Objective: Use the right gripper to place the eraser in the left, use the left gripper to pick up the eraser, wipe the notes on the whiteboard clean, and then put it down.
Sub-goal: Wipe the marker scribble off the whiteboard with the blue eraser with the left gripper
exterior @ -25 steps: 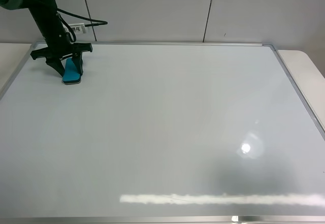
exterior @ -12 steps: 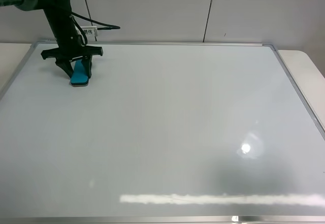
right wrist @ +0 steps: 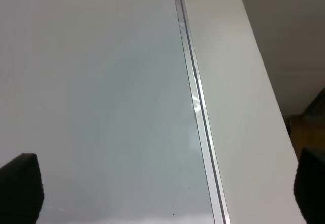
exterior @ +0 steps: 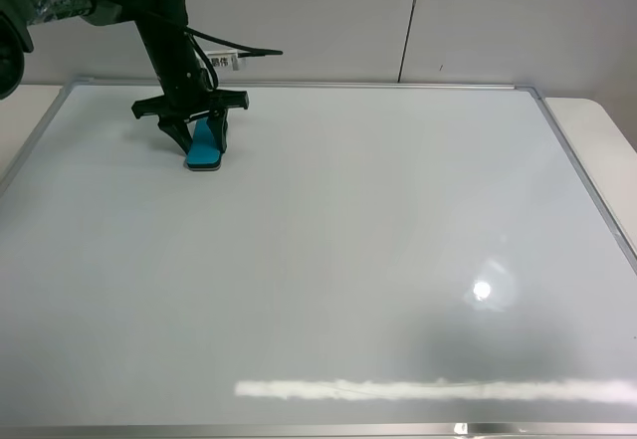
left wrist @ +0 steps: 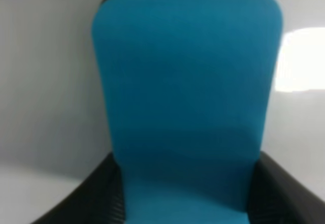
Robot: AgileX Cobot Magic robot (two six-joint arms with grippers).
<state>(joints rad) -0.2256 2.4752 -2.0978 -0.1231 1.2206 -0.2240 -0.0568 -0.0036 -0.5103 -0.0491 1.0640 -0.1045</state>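
My left gripper (exterior: 205, 145) is clamped on the eraser (exterior: 205, 147), felt side pointing down at the whiteboard (exterior: 378, 250) (far-left corner). Right gripper (right wrist: 162, 183): fingers wide apart.

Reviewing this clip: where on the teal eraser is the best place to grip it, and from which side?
Across the eraser's two long teal sides, coming from above. It lies felt-down on the whiteboard, so only top and sides are free, and the narrow width fits between the fingers. The left gripper holds it this way.
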